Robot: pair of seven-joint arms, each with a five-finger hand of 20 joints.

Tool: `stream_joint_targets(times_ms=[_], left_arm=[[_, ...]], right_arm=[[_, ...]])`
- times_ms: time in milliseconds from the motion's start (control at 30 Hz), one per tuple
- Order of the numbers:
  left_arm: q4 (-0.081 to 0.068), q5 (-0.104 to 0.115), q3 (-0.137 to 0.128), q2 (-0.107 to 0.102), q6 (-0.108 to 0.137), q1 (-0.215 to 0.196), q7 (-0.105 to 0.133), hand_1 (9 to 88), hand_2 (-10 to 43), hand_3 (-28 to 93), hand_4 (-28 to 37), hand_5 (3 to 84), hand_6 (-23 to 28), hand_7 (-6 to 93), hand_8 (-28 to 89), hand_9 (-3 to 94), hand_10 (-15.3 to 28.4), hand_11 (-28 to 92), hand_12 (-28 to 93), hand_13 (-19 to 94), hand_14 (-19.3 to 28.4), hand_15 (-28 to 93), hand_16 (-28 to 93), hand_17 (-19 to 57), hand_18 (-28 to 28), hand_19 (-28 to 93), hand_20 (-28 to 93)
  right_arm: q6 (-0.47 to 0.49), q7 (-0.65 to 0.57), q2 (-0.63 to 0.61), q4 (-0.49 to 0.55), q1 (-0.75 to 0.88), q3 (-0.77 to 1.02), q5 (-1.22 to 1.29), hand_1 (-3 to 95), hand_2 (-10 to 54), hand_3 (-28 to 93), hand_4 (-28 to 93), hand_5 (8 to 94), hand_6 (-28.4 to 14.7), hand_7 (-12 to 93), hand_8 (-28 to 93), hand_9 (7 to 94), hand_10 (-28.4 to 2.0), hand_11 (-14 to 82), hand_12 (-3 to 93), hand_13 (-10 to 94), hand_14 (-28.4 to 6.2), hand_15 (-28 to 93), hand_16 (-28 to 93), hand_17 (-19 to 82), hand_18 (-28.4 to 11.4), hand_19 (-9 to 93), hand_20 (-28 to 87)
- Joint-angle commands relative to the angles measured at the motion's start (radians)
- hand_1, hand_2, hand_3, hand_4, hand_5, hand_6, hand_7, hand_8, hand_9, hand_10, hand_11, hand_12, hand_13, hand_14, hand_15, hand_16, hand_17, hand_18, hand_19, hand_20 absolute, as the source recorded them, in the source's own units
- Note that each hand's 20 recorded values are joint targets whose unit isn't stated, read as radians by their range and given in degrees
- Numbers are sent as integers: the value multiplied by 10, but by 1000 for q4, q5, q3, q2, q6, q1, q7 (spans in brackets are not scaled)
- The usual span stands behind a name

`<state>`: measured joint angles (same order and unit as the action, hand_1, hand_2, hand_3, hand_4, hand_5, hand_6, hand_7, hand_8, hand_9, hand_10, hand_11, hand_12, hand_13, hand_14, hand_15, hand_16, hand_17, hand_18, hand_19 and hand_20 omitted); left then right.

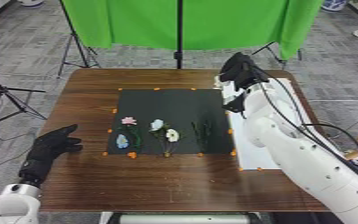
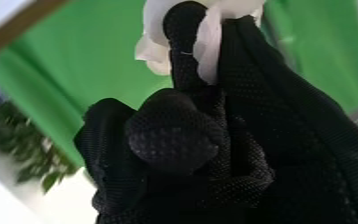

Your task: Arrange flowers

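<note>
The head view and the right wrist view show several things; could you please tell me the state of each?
Left hand: open
Right hand: pinching white petals
White petals: held
Pink flower: lying on the mat
Blue flower: lying on the mat
Two white flowers: lying side by side
Dark mat: flat
Green curtain: hanging

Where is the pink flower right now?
In the head view, the pink flower lies on the left part of the dark mat, just beyond the blue flower and left of the white flowers.
</note>
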<state>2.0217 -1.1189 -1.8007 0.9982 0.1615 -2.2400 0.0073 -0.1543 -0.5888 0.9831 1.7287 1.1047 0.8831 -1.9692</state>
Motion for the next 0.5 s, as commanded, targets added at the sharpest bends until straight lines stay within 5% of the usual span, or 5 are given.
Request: stream_joint_targets(times_ms=[33,500], left_arm=[[-7,3,5,9,-7,-6,-14,267,185,633,-207,437,52,103,-60,508,158,264,139,455,211,338,-22,99,167,287,230],[-13,3,11,10,-19,4,-17,262,190,632,-213,437,51,103,-60,505,158,263,140,450,214,338,-19,92,170,300,234]], right_arm=[[71,19,74,-1,60,-53,-1,579,-95,586,-156,803,-8,199,106,893,-94,143,439,887,-25,624,364,613,-152,932,573],[96,16,91,-22,81,-61,-5,557,-95,578,-144,790,6,199,87,874,-92,242,391,884,-31,625,366,608,-160,932,575]])
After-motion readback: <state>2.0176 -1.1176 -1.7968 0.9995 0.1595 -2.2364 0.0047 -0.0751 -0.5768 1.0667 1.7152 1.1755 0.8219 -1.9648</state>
